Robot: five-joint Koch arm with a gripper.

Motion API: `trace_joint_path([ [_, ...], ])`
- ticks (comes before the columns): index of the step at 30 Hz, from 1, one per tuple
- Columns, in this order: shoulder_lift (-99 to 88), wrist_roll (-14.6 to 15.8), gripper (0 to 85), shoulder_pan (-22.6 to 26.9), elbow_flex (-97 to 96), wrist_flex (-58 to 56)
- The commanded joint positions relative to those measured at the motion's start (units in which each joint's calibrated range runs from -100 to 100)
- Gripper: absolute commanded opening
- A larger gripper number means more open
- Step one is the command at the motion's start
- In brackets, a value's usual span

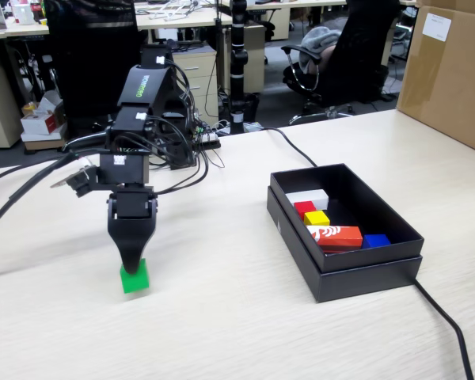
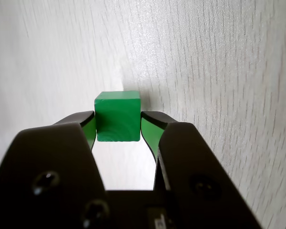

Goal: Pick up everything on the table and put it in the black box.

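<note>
— Gripping looks like the step in hand. At the left of the fixed view the gripper (image 1: 131, 267) is down on the green cube (image 1: 134, 278), which sits on the table (image 1: 222, 317). In the wrist view both pads (image 2: 89, 131) press the cube's (image 2: 117, 116) sides, so the jaws are narrow and closed on it.

— Is the cube off the wood yet?

— Hard to say. The fixed view shows it at table level, apparently resting there; the wrist view cannot settle it. The next move, one would judge, is a straight lift, then a swing rightward to the black box (image 1: 344, 273), high enough to clear its wall before letting go.

— What is in the box?

— Going left to right: a white block (image 1: 309, 196), a red block (image 1: 303, 208), a yellow block (image 1: 317, 217), a red-and-white carton (image 1: 336, 235) and a blue block (image 1: 376, 240).

— Anything unclear?

— The jaw tips hide the cube's upper part in the fixed view. The box's near wall cuts off the floor inside, so more could lie there. The cable (image 1: 447, 324) runs off the bottom right edge.
</note>
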Motion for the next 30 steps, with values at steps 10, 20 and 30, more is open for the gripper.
trace_joint_path([
  [10,-20.0,7.0,0.9,10.6,20.8,-18.3],
  [20,-25.3,12.7,0.9,28.9,20.8,-18.6],
  [30,-15.4,13.5,0.9,27.7,9.3,-11.9],
])
